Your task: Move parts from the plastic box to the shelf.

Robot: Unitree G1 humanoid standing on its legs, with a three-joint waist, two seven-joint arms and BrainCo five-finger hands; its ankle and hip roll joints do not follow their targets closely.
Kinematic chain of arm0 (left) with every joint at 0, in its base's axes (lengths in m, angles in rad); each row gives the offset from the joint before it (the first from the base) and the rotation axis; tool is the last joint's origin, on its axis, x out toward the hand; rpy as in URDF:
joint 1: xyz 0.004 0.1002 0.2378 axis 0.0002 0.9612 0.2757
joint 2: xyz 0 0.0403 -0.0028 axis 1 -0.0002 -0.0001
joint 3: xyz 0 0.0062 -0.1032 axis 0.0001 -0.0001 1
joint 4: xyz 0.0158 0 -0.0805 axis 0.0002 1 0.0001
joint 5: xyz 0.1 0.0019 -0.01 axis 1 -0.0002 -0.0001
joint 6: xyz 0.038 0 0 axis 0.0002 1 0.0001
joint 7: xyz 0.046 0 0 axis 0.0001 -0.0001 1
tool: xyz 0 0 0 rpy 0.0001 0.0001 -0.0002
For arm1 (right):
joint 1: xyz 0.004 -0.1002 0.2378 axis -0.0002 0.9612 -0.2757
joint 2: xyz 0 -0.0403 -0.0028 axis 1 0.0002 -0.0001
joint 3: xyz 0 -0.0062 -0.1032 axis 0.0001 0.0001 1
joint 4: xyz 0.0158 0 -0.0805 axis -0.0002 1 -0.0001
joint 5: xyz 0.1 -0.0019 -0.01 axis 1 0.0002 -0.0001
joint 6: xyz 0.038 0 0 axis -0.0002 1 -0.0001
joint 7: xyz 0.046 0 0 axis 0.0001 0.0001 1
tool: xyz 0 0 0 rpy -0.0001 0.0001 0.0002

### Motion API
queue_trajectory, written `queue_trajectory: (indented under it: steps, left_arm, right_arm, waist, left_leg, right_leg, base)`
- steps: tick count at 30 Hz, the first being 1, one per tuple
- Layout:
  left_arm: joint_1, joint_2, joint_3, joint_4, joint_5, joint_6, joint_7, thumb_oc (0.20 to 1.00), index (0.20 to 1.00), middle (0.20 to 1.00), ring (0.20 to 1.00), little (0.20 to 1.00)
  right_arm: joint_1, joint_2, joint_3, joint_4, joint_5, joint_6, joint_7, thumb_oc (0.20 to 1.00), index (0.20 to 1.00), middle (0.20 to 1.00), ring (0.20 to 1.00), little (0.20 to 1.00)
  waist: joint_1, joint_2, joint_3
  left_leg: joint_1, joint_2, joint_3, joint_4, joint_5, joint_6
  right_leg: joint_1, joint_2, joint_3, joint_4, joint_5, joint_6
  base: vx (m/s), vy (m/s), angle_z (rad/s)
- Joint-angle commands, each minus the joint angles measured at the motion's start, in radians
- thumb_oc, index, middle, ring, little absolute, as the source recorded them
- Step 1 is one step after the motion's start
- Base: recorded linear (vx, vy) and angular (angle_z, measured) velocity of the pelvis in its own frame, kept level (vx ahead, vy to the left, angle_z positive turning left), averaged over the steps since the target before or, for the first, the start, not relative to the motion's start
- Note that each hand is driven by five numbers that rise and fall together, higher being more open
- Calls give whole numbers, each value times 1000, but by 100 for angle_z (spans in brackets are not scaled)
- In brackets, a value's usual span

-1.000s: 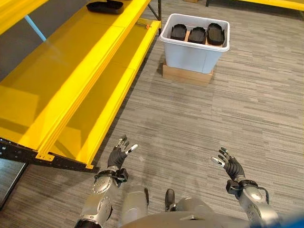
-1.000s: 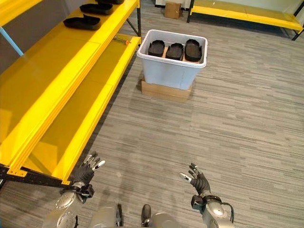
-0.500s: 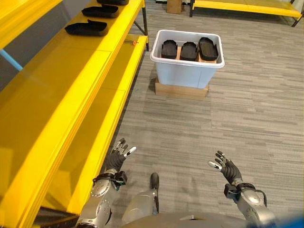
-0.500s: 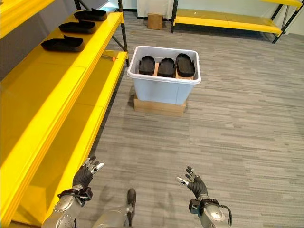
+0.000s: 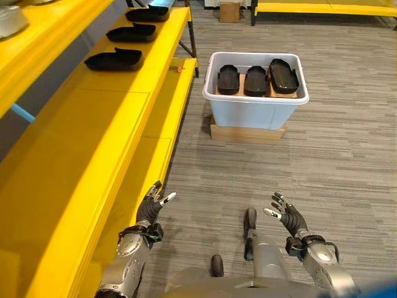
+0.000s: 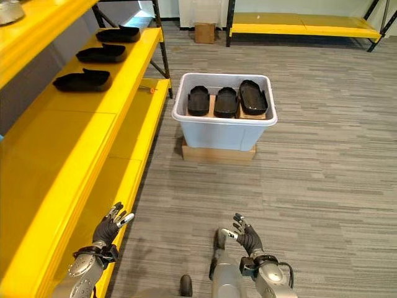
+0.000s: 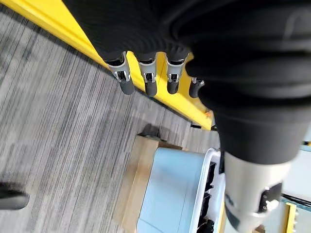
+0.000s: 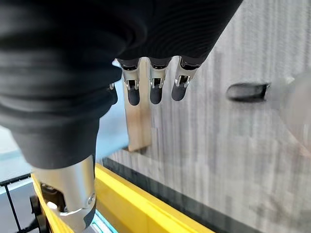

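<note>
Three parts (image 5: 257,80), seemingly, lie well beyond both empty hands.

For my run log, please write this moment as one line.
left robot hand: open, empty | right robot hand: open, empty | plastic box: three black parts inside | shelf: three parts placed

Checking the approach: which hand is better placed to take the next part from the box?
Probably the right hand: the plastic box stands ahead, to the robot's right, with three parts inside. The left hand hangs beside the yellow shelf. Both are open, empty and far off.
</note>
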Motion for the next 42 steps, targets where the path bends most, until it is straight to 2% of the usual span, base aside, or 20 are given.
queue_trajectory:
  steps: [1, 3, 4, 7, 10, 13, 16, 17, 18, 19, 20, 21, 22, 23, 24, 31, 34, 38, 41, 42]
  left_arm:
    - [-3, 11, 26, -76, 44, -41, -36, 1000, 1000, 1000, 1000, 1000]
    - [-5, 4, 26, -76, 42, -43, -31, 1000, 1000, 1000, 1000, 1000]
    - [-24, 0, 18, -71, 42, -44, -27, 1000, 1000, 1000, 1000, 1000]
    - [-31, -10, 12, -72, 21, -45, -21, 1000, 1000, 1000, 1000, 1000]
    - [-24, -10, 9, -81, 12, -45, -19, 1000, 1000, 1000, 1000, 1000]
    - [-13, -12, 9, -83, 8, -42, -18, 1000, 1000, 1000, 1000, 1000]
    - [-8, -15, 0, -74, 13, -39, -18, 1000, 1000, 1000, 1000, 1000]
    - [-8, -15, 0, -74, 13, -39, -18, 1000, 1000, 1000, 1000, 1000]
    - [7, -13, 2, -75, 19, -39, -20, 1000, 1000, 1000, 1000, 1000]
    - [7, -13, 2, -75, 19, -39, -20, 1000, 1000, 1000, 1000, 1000]
    - [17, -13, 4, -75, 24, -38, -20, 1000, 1000, 1000, 1000, 1000]
    - [19, -14, 3, -71, 24, -38, -21, 1000, 1000, 1000, 1000, 1000]
    - [20, -15, 3, -71, 25, -38, -21, 1000, 1000, 1000, 1000, 1000]
    - [27, -16, 10, -68, 28, -40, -22, 1000, 1000, 1000, 1000, 1000]
    - [26, -17, 13, -65, 30, -40, -22, 1000, 1000, 1000, 1000, 1000]
    - [39, -26, 26, -61, 19, -45, -19, 1000, 1000, 1000, 1000, 1000]
    - [32, -17, 30, -64, 10, -44, -11, 1000, 1000, 1000, 1000, 1000]
    - [17, -7, 25, -68, 6, -40, -3, 1000, 1000, 1000, 1000, 1000]
    - [14, 11, 24, -78, 10, -37, 1, 1000, 1000, 1000, 1000, 1000]
    - [14, 11, 24, -78, 10, -37, 1, 1000, 1000, 1000, 1000, 1000]
  right_arm:
    - [-21, -23, -22, -33, -13, -38, 12, 1000, 1000, 1000, 1000, 1000]
    - [-20, -26, -25, -34, -11, -41, 10, 1000, 1000, 1000, 1000, 1000]
    - [-26, -38, -33, -33, -7, -45, 7, 1000, 1000, 1000, 1000, 1000]
    - [-28, -53, -38, -37, 15, -50, -3, 1000, 1000, 1000, 1000, 1000]
    - [-21, -72, -48, -43, 38, -56, -12, 1000, 1000, 1000, 1000, 1000]
    - [-13, -75, -53, -43, 42, -55, -18, 1000, 1000, 1000, 1000, 1000]
    - [-11, -75, -60, -33, 39, -53, -37, 1000, 1000, 1000, 1000, 1000]
    - [-11, -74, -60, -33, 39, -52, -37, 1000, 1000, 1000, 1000, 1000]
    - [-3, -74, -64, -34, 36, -56, -36, 1000, 1000, 1000, 1000, 1000]
    - [-3, -74, -64, -34, 36, -56, -36, 1000, 1000, 1000, 1000, 1000]
    - [6, -74, -59, -26, 22, -58, -32, 1000, 1000, 1000, 1000, 1000]
    - [9, -73, -55, -21, 18, -58, -31, 1000, 1000, 1000, 1000, 1000]
    - [10, -73, -55, -21, 18, -58, -31, 1000, 1000, 1000, 1000, 1000]
    - [15, -73, -49, -5, 6, -58, -26, 1000, 1000, 1000, 1000, 1000]
    - [14, -75, -48, 0, -4, -59, -28, 1000, 1000, 1000, 1000, 1000]
    - [5, -59, -30, 7, -15, -53, -10, 1000, 1000, 1000, 1000, 1000]
    - [-8, -45, -24, 3, -7, -50, -10, 1000, 1000, 1000, 1000, 1000]
    - [-20, -36, -17, 0, -9, -47, -10, 1000, 1000, 1000, 1000, 1000]
    - [-27, -31, -11, -13, -18, -42, -2, 1000, 1000, 1000, 1000, 1000]
    - [-27, -32, -11, -13, -18, -42, -2, 1000, 1000, 1000, 1000, 1000]
  waist:
    - [-5, 9, -40]
    - [-6, 13, -45]
    - [-17, 24, -52]
    - [-19, 26, -46]
    - [-4, 8, -16]
    - [4, -7, -1]
    - [23, -13, 17]
    - [22, -15, 15]
    - [30, -13, 15]
    - [29, -16, 13]
    - [40, 0, 13]
    - [44, 7, 12]
    - [44, 6, 14]
    - [53, 12, 13]
    - [56, 16, 13]
    - [78, 19, -22]
    - [89, -9, -40]
    - [91, -22, -60]
    - [93, -29, -82]
    - [93, -28, -84]
  left_leg:
    - [24, 87, 10, 37, -79, -66]
    - [29, 97, 10, 53, -89, -72]
    - [26, 135, 11, 134, -83, -100]
    - [-53, 169, 16, 342, 2, -147]
    - [-177, 180, -7, 651, 130, -175]
    - [-230, 200, 20, 727, 165, -176]
    - [-357, 152, 57, 614, 75, -138]
    - [-358, 149, 58, 610, 79, -137]
    - [-373, 137, 64, 425, 60, -116]
    - [-371, 133, 65, 416, 66, -115]
    - [-381, 141, 45, 234, 150, -126]
    - [-378, 147, 38, 151, 195, -133]
    - [-370, 145, 39, 140, 200, -134]
    - [-380, 153, 43, 17, 247, -146]
    - [-382, 155, 48, -6, 262, -153]
    - [-334, 183, 80, -51, 307, -152]
    - [-344, 166, 106, 23, 252, -120]
    - [-364, 137, 123, 98, 188, -94]
    - [-346, 94, 121, 112, 133, -63]
    - [-349, 96, 121, 112, 134, -64]
  right_leg:
    - [121, 31, -12, -53, 93, 26]
    - [130, 34, -32, -42, 92, 20]
    - [147, 61, -34, -10, 54, -6]
    - [202, 97, -31, -24, 5, -52]
    - [276, 125, -18, -56, -30, -96]
    - [312, 127, -22, -67, -49, -114]
    - [356, 123, -7, -74, -69, -109]
    - [353, 121, -8, -74, -68, -108]
    - [370, 126, 5, -67, -83, -97]
    - [367, 123, 4, -67, -82, -97]
    - [395, 151, 13, -67, -97, -96]
    - [406, 163, 17, -70, -106, -97]
    - [409, 162, 18, -70, -107, -97]
    - [433, 178, 32, -71, -126, -96]
    - [444, 187, 37, -71, -131, -97]
    - [505, 200, 82, -81, -174, -94]
    - [528, 152, 89, -54, -201, -79]
    - [525, 105, 74, 5, -211, -51]
    - [499, 59, 60, 93, -180, -9]
    - [496, 61, 60, 92, -178, -9]
  base:
    - [470, -290, -2]
    - [324, -242, 28]
    - [305, -274, 36]
    - [268, -292, 16]
    - [157, -274, -5]
    - [119, -179, -6]
    - [130, -73, 5]
    - [180, 3, -12]
    - [133, 7, -27]
    - [283, 13, -31]
    - [231, 8, -12]
    - [235, 7, -4]
    - [261, 14, -13]
    - [246, 16, -7]
    - [244, 18, -17]
    - [266, 78, -54]
    - [285, 136, -31]
    - [283, 187, 14]
    - [250, 187, 7]
    - [226, 191, 3]
